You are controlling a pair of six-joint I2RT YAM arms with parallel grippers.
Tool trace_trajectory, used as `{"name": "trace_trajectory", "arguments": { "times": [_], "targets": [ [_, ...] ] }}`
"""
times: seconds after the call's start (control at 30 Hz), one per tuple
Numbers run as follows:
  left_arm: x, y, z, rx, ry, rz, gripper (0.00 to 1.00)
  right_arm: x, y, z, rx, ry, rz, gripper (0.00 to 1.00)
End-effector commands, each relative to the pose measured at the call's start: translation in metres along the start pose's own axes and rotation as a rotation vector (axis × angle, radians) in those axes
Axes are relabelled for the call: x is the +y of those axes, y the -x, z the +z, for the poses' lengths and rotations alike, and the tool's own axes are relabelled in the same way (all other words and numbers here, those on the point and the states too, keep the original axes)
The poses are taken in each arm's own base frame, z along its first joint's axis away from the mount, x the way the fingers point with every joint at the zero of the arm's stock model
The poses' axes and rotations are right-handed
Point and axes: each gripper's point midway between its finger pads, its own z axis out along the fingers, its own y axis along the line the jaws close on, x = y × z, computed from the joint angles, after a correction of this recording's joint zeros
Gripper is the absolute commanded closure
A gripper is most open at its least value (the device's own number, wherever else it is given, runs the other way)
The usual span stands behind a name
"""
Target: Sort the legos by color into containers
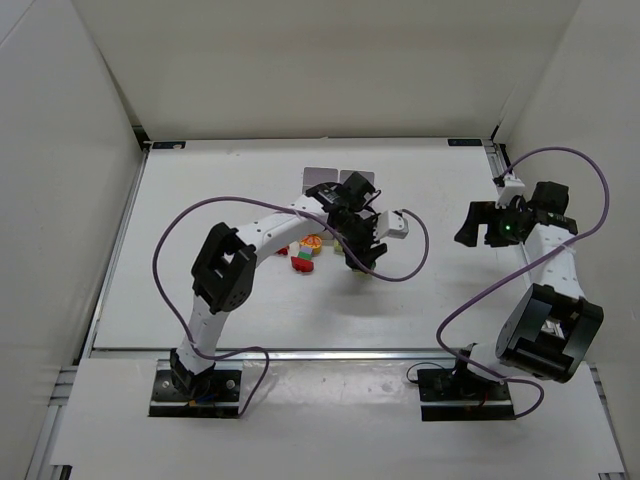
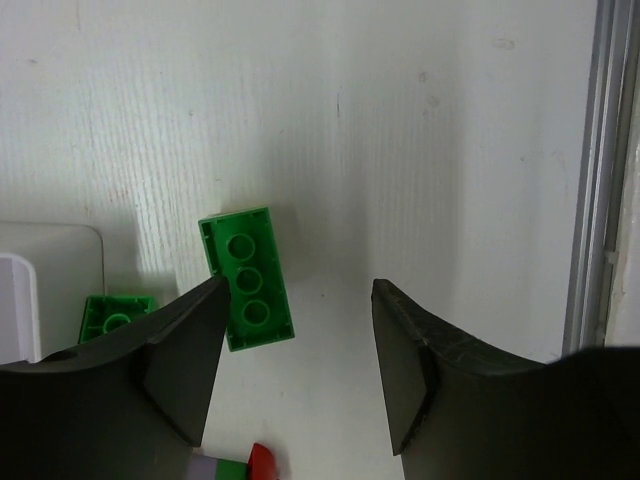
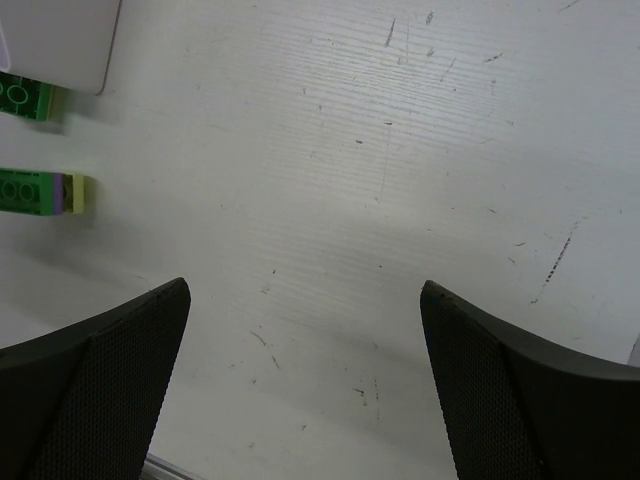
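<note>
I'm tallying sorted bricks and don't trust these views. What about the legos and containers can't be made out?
Top external: containers partly under the left gripper; contents there unseen.
Left wrist: small green brick partly behind a finger.
Right wrist: upper green brick and lower green brick cut by left edge.

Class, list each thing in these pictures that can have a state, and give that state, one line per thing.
Left hand: open, empty.
Right hand: open, empty.
Long green plastic toy brick: loose on the table, ungripped.
Smaller green plastic brick: loose, beside the white plastic box.
</note>
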Motion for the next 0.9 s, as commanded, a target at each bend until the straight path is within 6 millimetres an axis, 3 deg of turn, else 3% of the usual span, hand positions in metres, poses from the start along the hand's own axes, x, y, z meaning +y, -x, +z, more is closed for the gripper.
{"name": "trace_trajectory", "arguments": {
  "times": [0.0, 0.33, 0.87],
  "targets": [
    [-0.005, 0.017, -0.003, -0.041, -0.019, 0.047, 0.31, 0.002, 0.002, -0.008, -0.018, -0.008, -0.024, 0.01],
    [0.012, 0.000, 0.015, 0.025, 0.034, 0.061, 0.31, 0.002, 0.002, -0.009, -0.013, -0.007, -0.028, 0.01],
    [0.031, -0.001, 0.007, 0.036, 0.114, 0.085, 0.31, 0.005, -0.008, -0.002, 0.004, 0.022, -0.020, 0.01]
  ]
}}
